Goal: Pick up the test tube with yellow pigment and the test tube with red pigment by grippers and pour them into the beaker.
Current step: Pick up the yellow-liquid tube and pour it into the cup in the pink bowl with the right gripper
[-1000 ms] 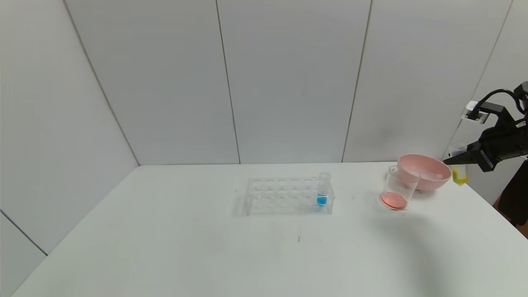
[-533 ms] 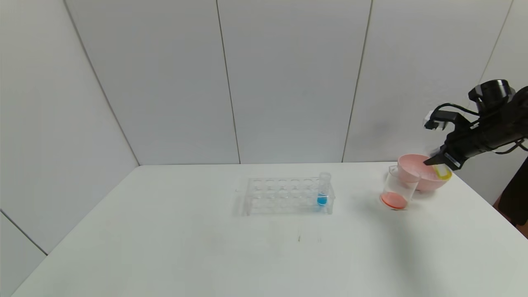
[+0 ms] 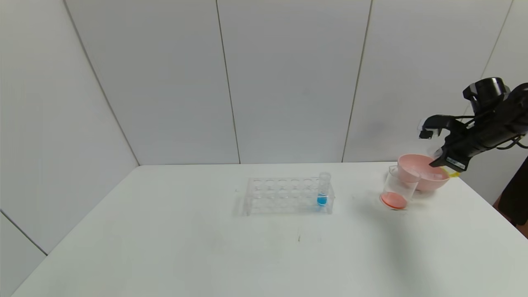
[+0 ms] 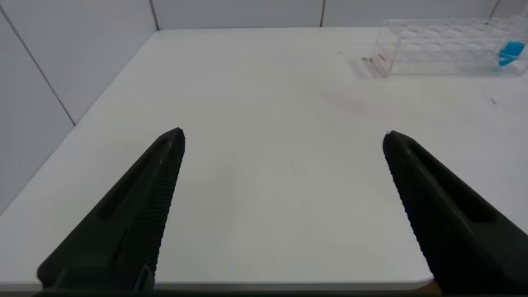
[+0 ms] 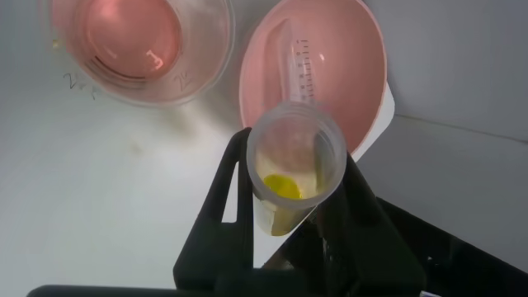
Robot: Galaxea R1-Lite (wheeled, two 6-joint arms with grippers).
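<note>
Showing the head view: the right claw (image 3: 444, 163) hangs over the far rim of a pink bowl (image 3: 425, 181) at the counter's (image 3: 206, 247) right end, pinching the test tube with yellow pigment (image 3: 453, 173), of which only a yellow tip shows past the jaws. The beaker (image 3: 397, 190), red-orange at its bottom, stands touching or just in front of the bowl. A clear rack (image 3: 284, 196) at mid-counter holds one blue-bottomed tube (image 3: 323, 190). The left arm is out of this view.

Left wrist view: the left claw (image 4: 285, 206) is spread wide above bare counter, parked well apart from the rack (image 4: 445, 45).

Right wrist view: the yellow tube (image 5: 293, 169) is seen mouth-on, clamped just below its lip between the jaws, yellow liquid pooled inside. An empty graduated tube (image 5: 301, 70), probably the test tube with red pigment after pouring, lies in the bowl (image 5: 363, 66); the beaker (image 5: 140, 45) sits beside it.

Handling, as a judgement: the tube looks light, rigid, smooth and likely slippery and brittle; a firm, modest pinch high on the wall, near the lip, suits tipping it, keeping the jaws off the mouth.
</note>
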